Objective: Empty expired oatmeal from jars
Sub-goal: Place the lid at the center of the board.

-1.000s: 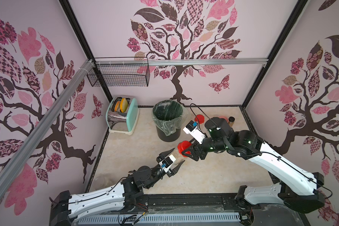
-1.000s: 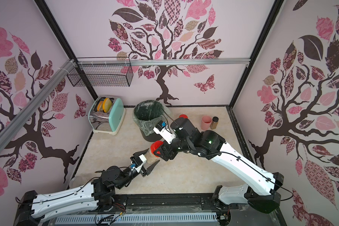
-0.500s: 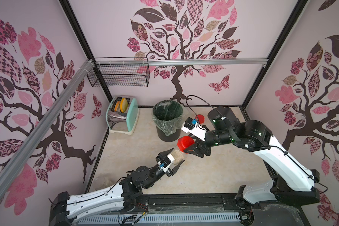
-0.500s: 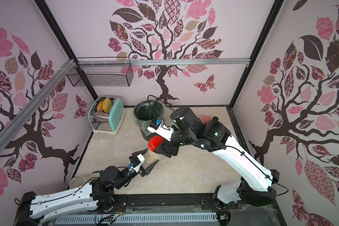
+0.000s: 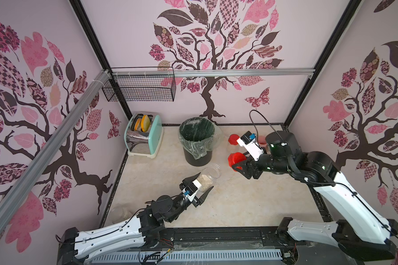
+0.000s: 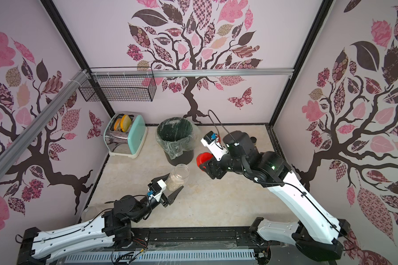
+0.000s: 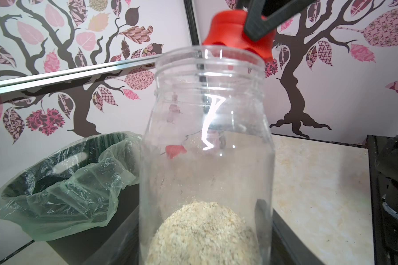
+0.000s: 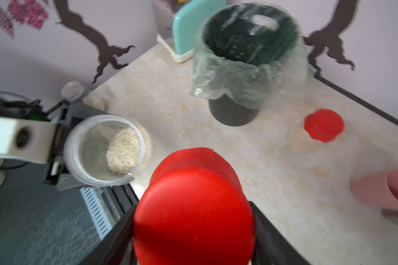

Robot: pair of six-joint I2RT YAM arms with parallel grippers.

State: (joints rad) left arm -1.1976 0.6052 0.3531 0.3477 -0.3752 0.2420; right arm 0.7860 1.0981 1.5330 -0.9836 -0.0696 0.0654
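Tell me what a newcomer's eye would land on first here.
The bright red lid stands out first, clamped in the right gripper to one side of the green-lined bin. Next is the open jar with oatmeal at its bottom, gripped by the left gripper just in front of that bin.

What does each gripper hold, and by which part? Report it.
Left gripper: the open jar, by its lower body. Right gripper: the red lid, by its sides.
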